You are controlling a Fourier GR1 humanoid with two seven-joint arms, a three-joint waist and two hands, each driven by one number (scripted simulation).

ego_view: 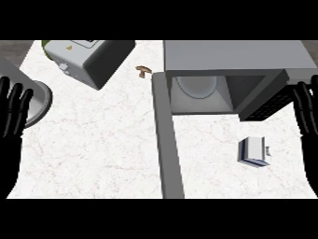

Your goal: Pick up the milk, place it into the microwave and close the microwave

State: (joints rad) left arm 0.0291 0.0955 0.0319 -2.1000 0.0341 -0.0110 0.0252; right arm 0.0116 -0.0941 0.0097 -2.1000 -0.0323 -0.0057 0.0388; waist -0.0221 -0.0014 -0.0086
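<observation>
Milk carton [255,150], one, lies before one open microwave [223,77].

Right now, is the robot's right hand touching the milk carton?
Apart. In the head view, bare white counter shows between the right hand, open at the right edge, and the milk carton lying in front of the open microwave.
</observation>
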